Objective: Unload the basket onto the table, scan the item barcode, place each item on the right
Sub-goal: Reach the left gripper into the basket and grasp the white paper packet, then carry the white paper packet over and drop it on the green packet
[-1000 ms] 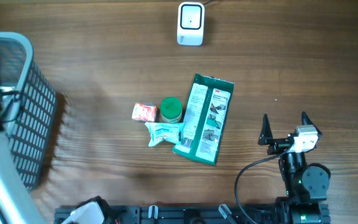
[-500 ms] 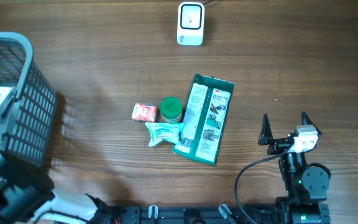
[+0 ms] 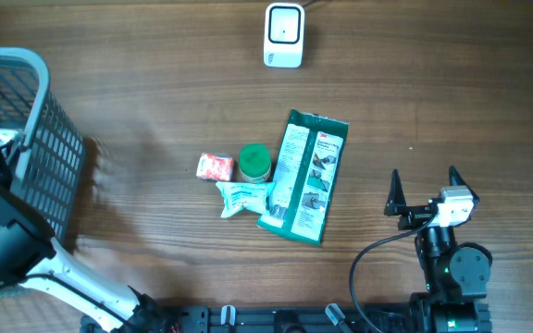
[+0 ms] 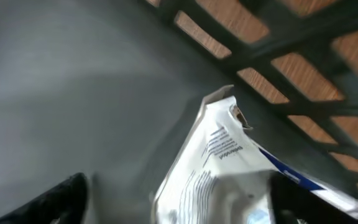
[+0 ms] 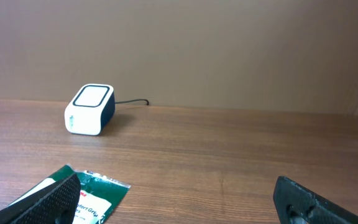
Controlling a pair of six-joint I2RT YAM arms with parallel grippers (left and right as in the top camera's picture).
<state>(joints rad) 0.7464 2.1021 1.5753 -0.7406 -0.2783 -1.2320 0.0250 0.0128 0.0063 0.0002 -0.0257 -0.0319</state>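
Lying in the basket (image 3: pixel 55 155), white packet (image 4: pixel 229 155) points up-frame between left jaws, grip unclear; right jaws gape empty.

Wooden table (image 3: pixel 155 102), viewed from above, with the flat green packet (image 3: pixel 305 176) near its middle as reference. Just left of the packet stands a green-lidded tub (image 3: pixel 254 163), with a small red-orange sachet (image 3: pixel 216 166) touching the tub's left side and a crumpled white-and-green pouch (image 3: pixel 243 198) below the tub, its right end meeting the packet's edge. A white barcode scanner (image 3: pixel 284 35) sits well beyond the packet's far end, and a dark mesh basket (image 3: pixel 54 185) stands far to its left.
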